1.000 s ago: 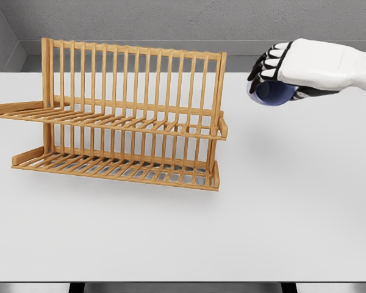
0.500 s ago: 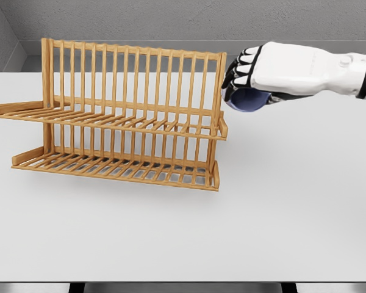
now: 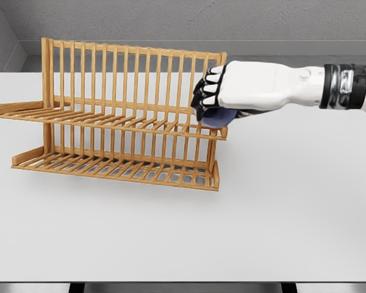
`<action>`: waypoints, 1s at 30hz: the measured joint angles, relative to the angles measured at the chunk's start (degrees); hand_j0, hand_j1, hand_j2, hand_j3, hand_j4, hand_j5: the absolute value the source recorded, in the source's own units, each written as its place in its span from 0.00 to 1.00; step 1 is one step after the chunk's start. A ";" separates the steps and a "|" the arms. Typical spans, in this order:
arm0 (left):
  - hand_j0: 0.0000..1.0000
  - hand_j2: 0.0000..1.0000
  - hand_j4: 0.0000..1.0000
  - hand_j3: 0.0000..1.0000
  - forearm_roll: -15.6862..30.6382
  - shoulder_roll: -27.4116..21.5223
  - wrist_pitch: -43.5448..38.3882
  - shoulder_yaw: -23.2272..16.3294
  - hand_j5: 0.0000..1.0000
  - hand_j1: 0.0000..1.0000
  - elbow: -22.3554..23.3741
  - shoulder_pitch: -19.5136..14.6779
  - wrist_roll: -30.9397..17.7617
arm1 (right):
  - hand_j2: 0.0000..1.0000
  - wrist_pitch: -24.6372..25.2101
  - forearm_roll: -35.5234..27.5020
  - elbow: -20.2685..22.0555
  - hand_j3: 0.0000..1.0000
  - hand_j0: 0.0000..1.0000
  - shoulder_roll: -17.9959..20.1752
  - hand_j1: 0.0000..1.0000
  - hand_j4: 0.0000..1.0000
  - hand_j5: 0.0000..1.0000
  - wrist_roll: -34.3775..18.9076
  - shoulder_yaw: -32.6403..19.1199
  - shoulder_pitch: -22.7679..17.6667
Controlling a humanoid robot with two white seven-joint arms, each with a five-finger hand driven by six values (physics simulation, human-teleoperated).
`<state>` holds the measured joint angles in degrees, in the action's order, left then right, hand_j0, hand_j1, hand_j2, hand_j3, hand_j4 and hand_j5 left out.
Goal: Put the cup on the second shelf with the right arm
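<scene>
The right robot hand [image 3: 215, 97] came in from the right edge, its white forearm level above the desk [image 3: 280, 220] and a black-and-silver band at the wrist. Its fingers [image 3: 208, 91], white with black joints, were curled down and closed around the cup [image 3: 218, 116], a blue one of which only the lower part showed beneath the palm. The rest of the cup was hidden by the hand.

The cup sat at the right end of the rack [image 3: 119, 116], level with the upper shelf [image 3: 110, 121] and just above that shelf's right front corner. Whether it touched the slats could not be told. The fingertips overlapped the rack's right upright and the last few vertical bars of its back.

The rack was wooden, with a tall barred back and two slatted shelves, the lower shelf [image 3: 116, 170] resting near the desk surface. It stood on the left half of the white desk, angled so that its left end lay farther back than its right. Both shelves held nothing apart from the cup at the upper one's end. A grey wall [image 3: 171, 21] rose behind the desk.
</scene>
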<state>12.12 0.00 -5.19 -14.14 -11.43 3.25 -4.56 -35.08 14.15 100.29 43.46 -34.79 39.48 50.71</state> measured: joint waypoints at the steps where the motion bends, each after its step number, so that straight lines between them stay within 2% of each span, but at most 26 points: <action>1: 1.00 1.00 1.00 1.00 0.00 0.00 0.00 0.00 1.00 1.00 0.00 0.00 0.00 | 0.62 0.00 -0.02 -0.01 0.62 0.62 -0.09 0.62 0.62 0.62 -0.01 0.29 0.09; 4: 1.00 1.00 1.00 1.00 0.00 0.00 0.00 0.00 1.00 1.00 0.00 0.00 0.00 | 0.64 0.00 -0.09 -0.02 0.64 0.64 -0.40 0.64 0.64 0.64 -0.05 1.08 0.35; 5: 1.00 1.00 1.00 1.00 0.00 0.00 0.00 0.00 1.00 1.00 0.00 0.00 0.00 | 0.74 0.00 -0.11 -0.04 0.74 0.74 -0.46 0.74 0.74 0.74 -0.06 1.28 0.35; 6: 1.00 1.00 1.00 1.00 0.00 0.00 0.00 0.00 1.00 1.00 0.00 0.00 0.00 | 1.00 0.00 -0.15 -0.06 1.00 1.00 -0.50 1.00 1.00 1.00 -0.08 1.44 0.35; 14: 1.00 1.00 1.00 1.00 0.00 0.00 0.00 0.00 1.00 1.00 0.00 0.00 0.00 | 1.00 -0.10 -0.52 0.09 1.00 1.00 -0.32 1.00 1.00 1.00 -0.24 0.56 1.58; 18: 1.00 1.00 1.00 1.00 0.00 0.00 0.00 0.00 1.00 1.00 0.00 0.00 0.00 | 1.00 -0.10 -1.65 0.11 1.00 1.00 0.38 1.00 1.00 1.00 -0.24 -6.44 1.14; 20: 1.00 1.00 1.00 1.00 0.00 0.00 0.00 0.00 1.00 1.00 0.00 0.00 0.00 | 1.00 -0.10 -2.26 0.02 1.00 1.00 2.06 1.00 1.00 1.00 -0.25 -10.53 0.09; 21: 1.00 1.00 1.00 1.00 0.00 0.00 0.00 -0.01 1.00 1.00 0.00 0.00 0.00 | 1.00 -0.11 -2.42 -0.13 1.00 1.00 3.43 1.00 1.00 1.00 -0.25 -12.89 -2.19; 23: 1.00 1.00 1.00 1.00 0.00 0.00 0.00 0.00 1.00 1.00 -0.01 0.00 0.00 | 1.00 -0.18 -2.48 -1.32 1.00 1.00 6.14 1.00 1.00 1.00 -0.27 -18.11 -10.63; 26: 1.00 1.00 1.00 1.00 -0.01 0.00 0.00 0.01 1.00 1.00 -0.01 0.00 0.00 | 1.00 -0.19 -2.40 -5.74 1.00 1.00 8.24 1.00 1.00 1.00 -0.27 -22.38 -21.97; 29: 1.00 1.00 1.00 1.00 0.00 0.00 0.00 0.01 1.00 1.00 -0.02 0.00 0.00 | 1.00 -0.27 -0.72 -9.31 1.00 1.00 3.40 1.00 1.00 1.00 -0.29 -28.11 -35.06; 30: 1.00 1.00 1.00 1.00 0.00 0.00 0.00 0.01 1.00 1.00 -0.01 0.00 0.00 | 1.00 -0.22 -0.22 -9.94 1.00 1.00 1.74 1.00 1.00 1.00 -0.27 -30.26 -35.95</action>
<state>12.12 0.00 -5.19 -14.13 -11.44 3.25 -4.56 -35.30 13.93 90.35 45.19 -35.06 9.22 14.77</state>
